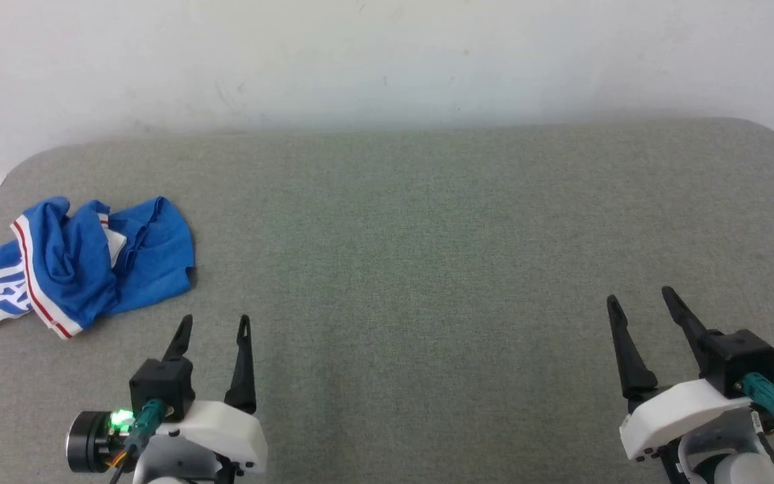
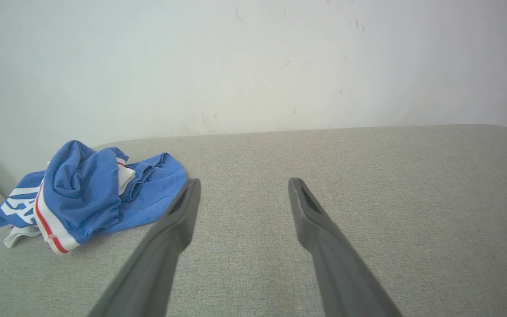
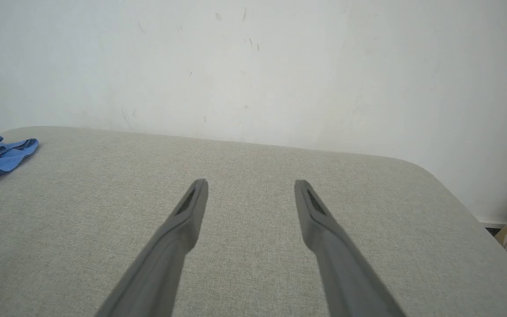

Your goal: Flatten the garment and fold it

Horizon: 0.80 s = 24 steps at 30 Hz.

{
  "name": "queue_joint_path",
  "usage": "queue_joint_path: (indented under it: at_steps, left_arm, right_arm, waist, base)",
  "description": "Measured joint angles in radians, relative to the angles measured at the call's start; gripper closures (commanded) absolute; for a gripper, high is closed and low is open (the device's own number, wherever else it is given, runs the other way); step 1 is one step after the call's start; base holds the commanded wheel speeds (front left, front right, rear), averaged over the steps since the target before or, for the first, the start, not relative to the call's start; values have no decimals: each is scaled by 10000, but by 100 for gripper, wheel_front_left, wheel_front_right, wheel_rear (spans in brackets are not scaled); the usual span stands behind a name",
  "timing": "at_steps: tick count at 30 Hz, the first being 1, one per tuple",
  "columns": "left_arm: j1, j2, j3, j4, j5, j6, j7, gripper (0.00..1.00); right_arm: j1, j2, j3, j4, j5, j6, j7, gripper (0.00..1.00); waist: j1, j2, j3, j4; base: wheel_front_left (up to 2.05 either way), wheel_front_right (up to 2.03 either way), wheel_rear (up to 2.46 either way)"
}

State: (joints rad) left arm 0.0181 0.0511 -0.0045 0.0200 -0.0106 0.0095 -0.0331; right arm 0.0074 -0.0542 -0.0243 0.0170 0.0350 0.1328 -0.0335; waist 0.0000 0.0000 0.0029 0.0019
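Garment: the garment (image 1: 84, 265) lies crumpled in a heap on the desk (image 1: 427, 235), ahead of the left pincer (image 1: 216, 319) and off to its left, near it but not touching.
Garment state: bunched, with layers doubled over each other. A red-and-white striped band crosses the heap, and white lettering shows at the end farthest from the left pincer. Nothing is spread flat yet.
Long axis: the heap is wider than it is deep and lies across the line the left pincer points along. Its plain blue end sits just ahead-left of the left pincer's tips. Its lettered end trails away further to the left.
Left pincer: fingers apart, holding nothing, pointing forward over bare desk. The tips do not touch the desk.
Right pincer: the right pincer (image 1: 639, 296) has its fingers apart and is empty. It is well apart to the right of the left pincer, with bare desk between them.
Nearer arm: the left, clearly. The right pincer would have to reach past the left pincer to get to the cloth.
Coming move, as a judgement: the task is at its very start. The left pincer needs to turn leftward, go forward and come down on the plain blue edge nearest it.
Risk, as a judgement: a pinch into the heap may take several layers at once, so the cloth would lift as a lump and not open out.
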Motion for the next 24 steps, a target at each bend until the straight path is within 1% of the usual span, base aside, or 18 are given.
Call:
queue_joint_path:
  at_steps: [11, 24]
  left_arm:
    - [8, 0, 10, 36, -125, 0, -222, 0]
    - [37, 0, 86, 44, -255, 2, -491, 0]
  right_arm:
    - [62, -2, 38, 4, 107, 0, -232, 0]
    - [147, 0, 215, 86, 278, 0, -479, 0]
  waist:
    - [0, 0, -26, 194]
    - [0, 0, -32, 781]
  base:
    - [0, 0, 0]
    - [0, 0, 0]
